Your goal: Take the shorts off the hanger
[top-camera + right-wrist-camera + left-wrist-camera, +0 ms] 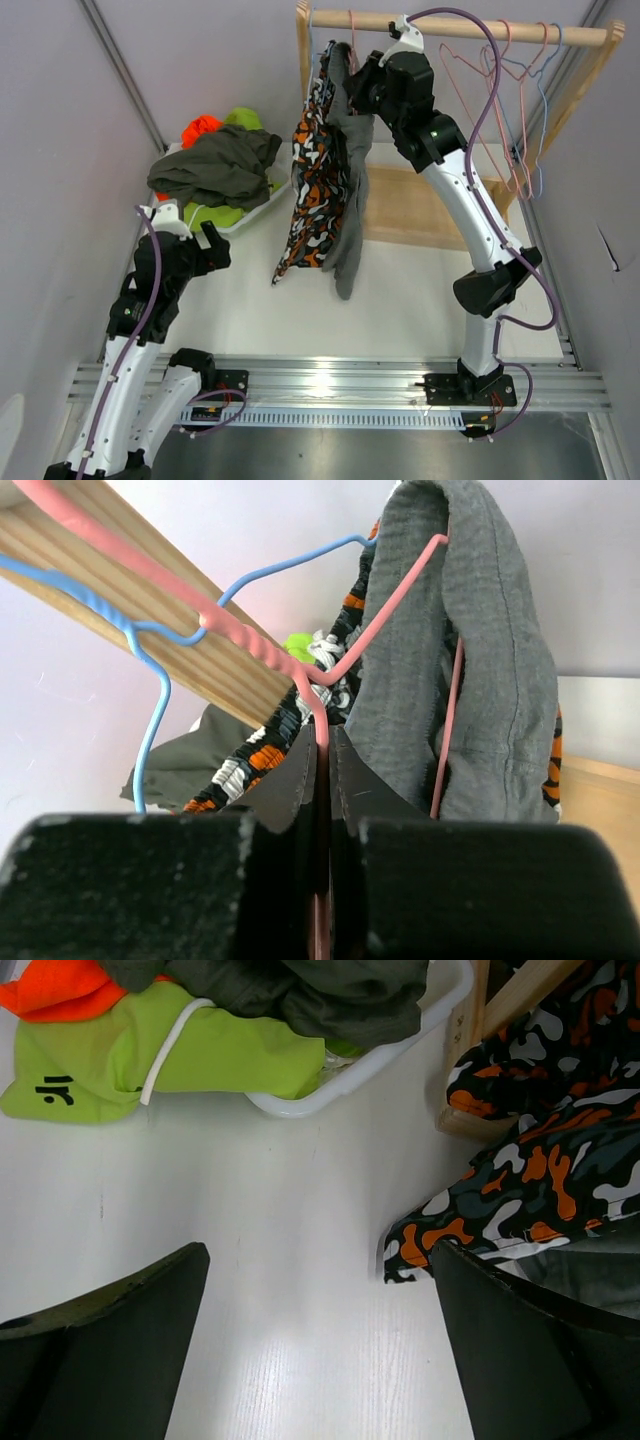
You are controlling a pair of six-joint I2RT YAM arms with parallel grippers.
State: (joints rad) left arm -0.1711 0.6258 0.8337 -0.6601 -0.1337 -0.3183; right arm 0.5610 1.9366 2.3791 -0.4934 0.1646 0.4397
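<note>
The right claw [323, 750] grips the thin pink wire hanger [250, 645] tight — best lift slowly — so the grey cloth shorts [480, 660] slip off.

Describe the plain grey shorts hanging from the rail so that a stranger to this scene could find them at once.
Look to the wooden rail across the back, then to its left end, where two garments hang side by side. The grey shorts are the right-hand one, draped over a pink hanger; unlike the camouflage shorts beside them, they are plain grey.
</note>
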